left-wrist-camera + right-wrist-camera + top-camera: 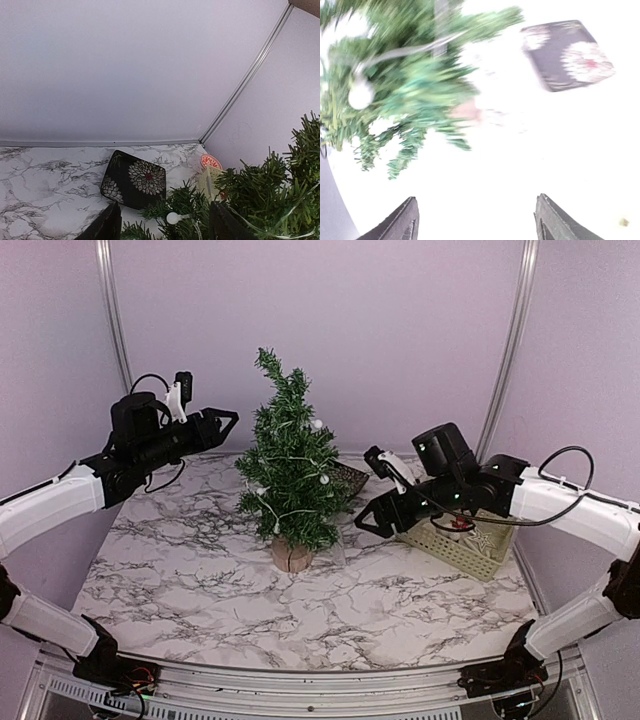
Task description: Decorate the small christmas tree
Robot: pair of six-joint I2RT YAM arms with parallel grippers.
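The small christmas tree [290, 470] stands mid-table on its round wood base [292, 555], strung with a wire of white bulbs [317, 424]. My left gripper [230, 426] hovers at the tree's upper left, open, gripping nothing. In the left wrist view its gripper [165, 227] frames branches [260, 195] and one bulb [173, 218] just beyond the tips. My right gripper [364, 518] is open and empty, low at the tree's right side. The right wrist view is blurred: the gripper [477, 220] stands wide, with the tree [410, 85] at the upper left.
A cream basket [465, 540] holding ornaments sits under my right arm; its corner [207, 182] and a red disc [211, 161] show behind the branches. A black flowered square plate [350, 477] lies behind the tree, also seen in both wrist views [134, 180] [567, 52]. Walls close the back.
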